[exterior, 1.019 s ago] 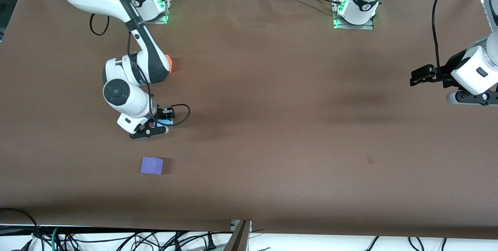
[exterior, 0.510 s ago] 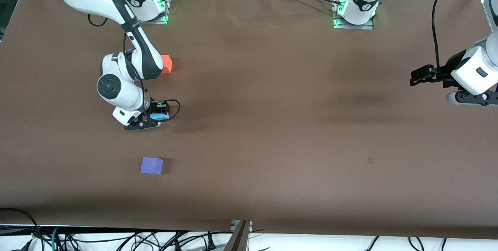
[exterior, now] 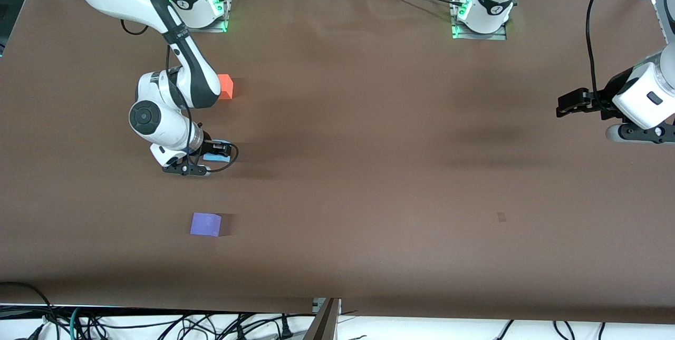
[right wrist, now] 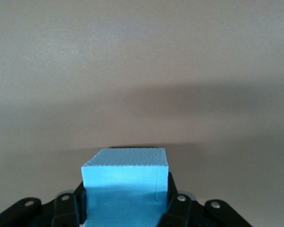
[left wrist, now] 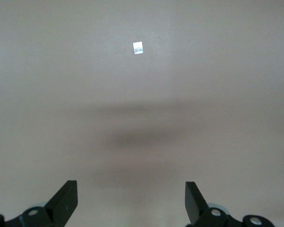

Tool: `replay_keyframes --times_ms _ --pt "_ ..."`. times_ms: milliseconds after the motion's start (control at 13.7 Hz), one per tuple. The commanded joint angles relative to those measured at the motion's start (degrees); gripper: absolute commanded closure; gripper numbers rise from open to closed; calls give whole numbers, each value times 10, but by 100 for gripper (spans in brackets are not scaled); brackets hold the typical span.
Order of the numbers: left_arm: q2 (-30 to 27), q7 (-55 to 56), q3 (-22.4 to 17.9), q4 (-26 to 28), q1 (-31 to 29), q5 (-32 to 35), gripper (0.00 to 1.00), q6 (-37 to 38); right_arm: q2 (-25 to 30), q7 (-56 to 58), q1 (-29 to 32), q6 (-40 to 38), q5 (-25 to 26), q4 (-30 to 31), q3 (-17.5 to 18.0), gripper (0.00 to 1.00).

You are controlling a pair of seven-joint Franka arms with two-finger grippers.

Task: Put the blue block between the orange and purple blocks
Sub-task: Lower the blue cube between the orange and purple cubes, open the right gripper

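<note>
— Cube positions on the brown tabletop [exterior: 369,171]?

— The bright orange matte cube [exterior: 226,86] sits nearer the robots' bases; the violet-purple matte cube [exterior: 205,224] lies nearer the front camera, with open brown surface between them. The light sky-blue matte cube [exterior: 217,157] is over that gap, clamped between the right gripper's [exterior: 215,154] fingers.

— And the left gripper [exterior: 572,102]?

— It waits at the left arm's end of the table, jaws apart, above bare surface bearing only a small pale square mark [left wrist: 137,48].
</note>
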State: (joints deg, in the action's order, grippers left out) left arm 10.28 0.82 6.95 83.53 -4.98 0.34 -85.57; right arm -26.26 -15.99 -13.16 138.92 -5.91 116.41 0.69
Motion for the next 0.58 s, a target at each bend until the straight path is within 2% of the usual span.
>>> replay_keyframes --times_ms 0,510 --pt "10 -12 2 -20 -3 -10 0 8 22 -16 2 19 -9 26 4 74" --pt "11 -12 2 -20 -3 -10 0 8 17 -11 1 48 1 34 1 74"
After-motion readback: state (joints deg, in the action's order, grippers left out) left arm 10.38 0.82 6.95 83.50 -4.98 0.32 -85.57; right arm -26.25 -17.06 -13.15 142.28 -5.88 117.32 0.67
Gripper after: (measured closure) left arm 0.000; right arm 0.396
